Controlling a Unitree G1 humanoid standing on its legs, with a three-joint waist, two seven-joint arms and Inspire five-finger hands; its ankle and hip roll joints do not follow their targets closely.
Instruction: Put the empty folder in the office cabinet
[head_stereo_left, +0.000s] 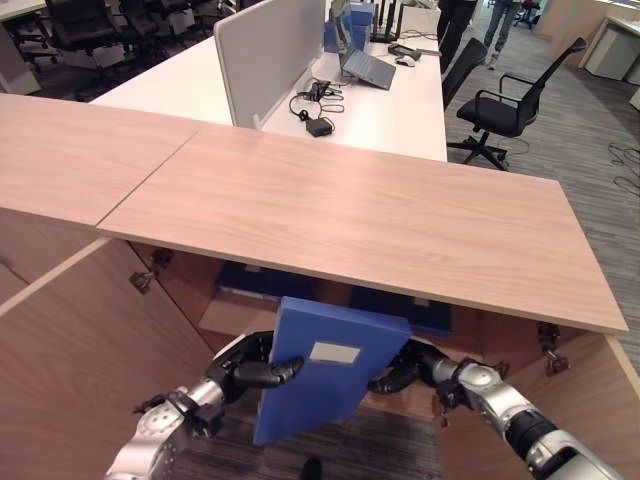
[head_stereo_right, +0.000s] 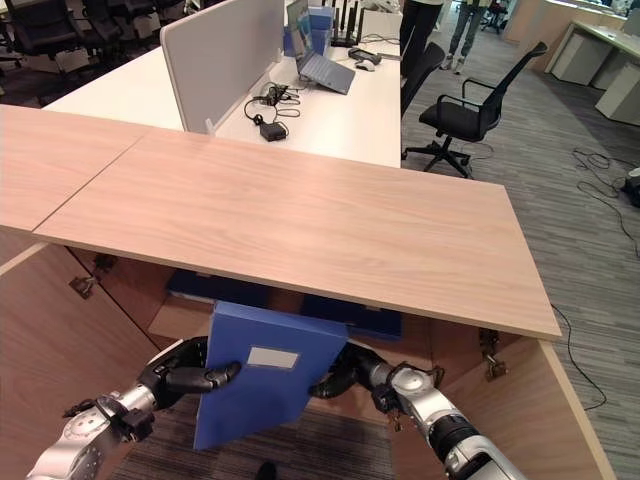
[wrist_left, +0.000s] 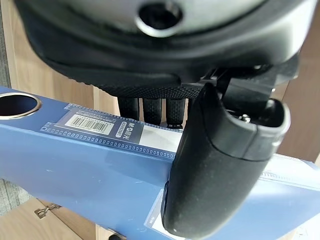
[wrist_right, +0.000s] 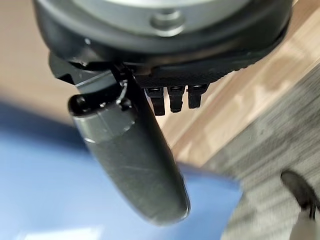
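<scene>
Fingers (wrist_left: 152, 107) and thumb of the left hand pinch the blue folder (head_stereo_left: 322, 375).

- Folder (head_stereo_left: 325, 375): blue, with a white label.
- Cabinet top (head_stereo_left: 350, 215): light wood grain.
- Left hand (head_stereo_left: 255, 368) and right hand (head_stereo_left: 405, 368): black.
- Floor (head_stereo_left: 560, 130): grey striped carpet.
- Office chair (head_stereo_left: 505, 105): black.

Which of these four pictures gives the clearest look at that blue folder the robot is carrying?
The left eye view: the blue box-file folder shows nearly whole, tilted, between the left hand and right hand below the wooden cabinet top. The right eye view shows much the same. The left wrist view shows its labelled spine, the right wrist view a blurred face.
</scene>
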